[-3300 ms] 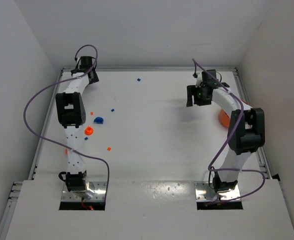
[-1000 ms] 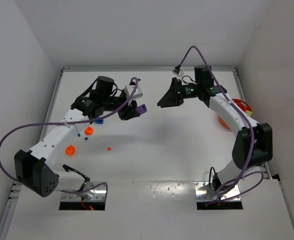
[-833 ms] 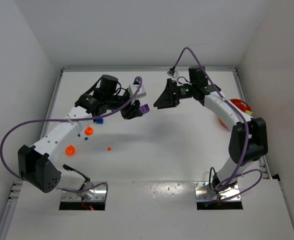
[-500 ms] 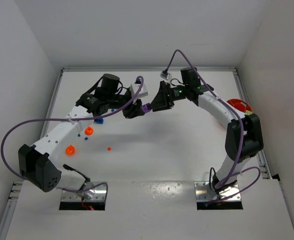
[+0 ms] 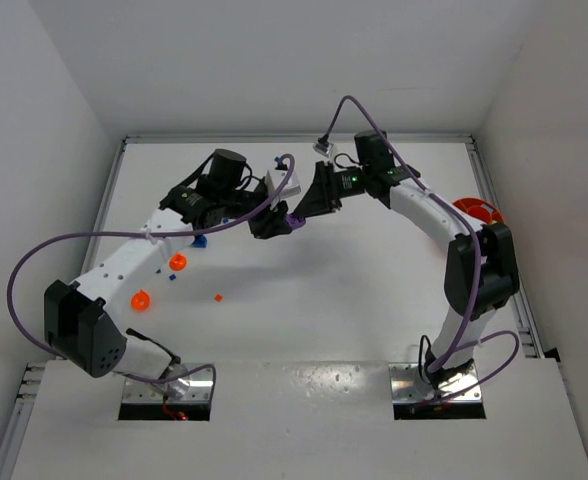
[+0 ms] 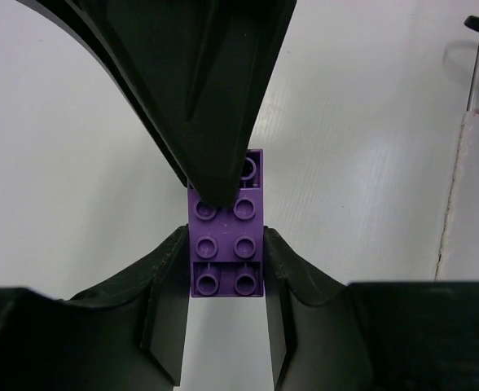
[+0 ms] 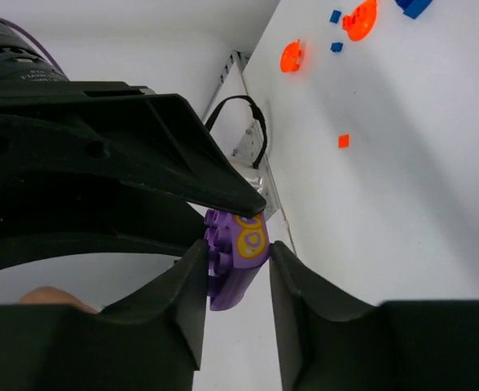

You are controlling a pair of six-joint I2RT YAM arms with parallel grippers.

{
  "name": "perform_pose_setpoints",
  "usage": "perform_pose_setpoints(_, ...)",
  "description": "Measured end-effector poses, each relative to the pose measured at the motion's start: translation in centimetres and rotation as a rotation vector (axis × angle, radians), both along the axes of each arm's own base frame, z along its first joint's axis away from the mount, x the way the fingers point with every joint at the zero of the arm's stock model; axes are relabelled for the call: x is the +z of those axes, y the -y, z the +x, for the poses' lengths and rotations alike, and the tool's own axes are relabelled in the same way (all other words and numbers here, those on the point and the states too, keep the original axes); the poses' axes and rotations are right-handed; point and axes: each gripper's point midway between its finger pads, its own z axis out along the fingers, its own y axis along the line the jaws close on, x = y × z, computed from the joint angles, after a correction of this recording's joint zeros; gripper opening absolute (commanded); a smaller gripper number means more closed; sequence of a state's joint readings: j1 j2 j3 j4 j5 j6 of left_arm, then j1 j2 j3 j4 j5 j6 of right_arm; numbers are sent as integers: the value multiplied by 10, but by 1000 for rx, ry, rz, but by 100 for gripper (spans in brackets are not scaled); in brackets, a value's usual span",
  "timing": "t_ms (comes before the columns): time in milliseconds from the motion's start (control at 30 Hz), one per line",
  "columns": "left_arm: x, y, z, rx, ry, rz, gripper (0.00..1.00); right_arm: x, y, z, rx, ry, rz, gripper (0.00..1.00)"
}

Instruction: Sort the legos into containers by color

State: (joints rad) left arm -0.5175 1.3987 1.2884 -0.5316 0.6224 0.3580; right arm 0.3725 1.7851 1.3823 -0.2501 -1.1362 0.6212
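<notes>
A purple studded brick (image 5: 293, 218) with a yellow ring print hangs above the table's middle, between both grippers. My left gripper (image 5: 277, 222) is shut on it, its fingers pressing the brick's (image 6: 226, 244) two long sides near one end. My right gripper (image 7: 238, 249) has its jaws against the other end of the brick (image 7: 239, 259), one finger on the studs and one on the curved face. In the left wrist view the right gripper's fingers (image 6: 215, 122) cover the brick's far end. A tiny orange-red lego (image 5: 218, 297) and a blue speck (image 5: 171, 279) lie on the table at the left.
Two small orange round cups (image 5: 178, 262) (image 5: 140, 299) and a blue cup (image 5: 198, 240) stand under the left arm. A larger orange bowl (image 5: 474, 212) sits at the right edge, behind the right arm. White walls close in the table on three sides.
My right arm has swung left to the brick held by my left gripper, and its jaws have closed from wide open onto the brick. The left gripper has closed on the brick.
</notes>
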Motion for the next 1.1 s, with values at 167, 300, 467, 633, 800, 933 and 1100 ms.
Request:
perform_pose_setpoints(167, -1, -1, 3, 14, 6, 9, 25, -2, -1, 2, -12, 4, -3, 6)
perform_pose_setpoints(300, -1, -4, 7, 41, 12, 20, 59, -7, 3, 6, -32, 10, -13, 0)
perform_pose_setpoints(467, -3, -9, 21, 141, 18, 41, 100, -15, 21, 5, -68, 68, -94, 0)
perform_pose_setpoints(633, -1, -17, 36, 245, 33, 52, 100, -18, 60, 20, -201, 198, -243, 0)
perform_pose_setpoints(800, 1, -39, 59, 466, 17, 47, 100, -31, 139, 53, -427, 307, -506, 0)
perform_pose_setpoints(933, 8, -68, 82, 673, 33, 58, 100, -42, 224, 63, -634, 358, -765, 0)
perform_pose_setpoints(1100, 19, -85, 102, 821, 54, 41, 100, -36, 324, 46, -916, 402, -1021, 0)
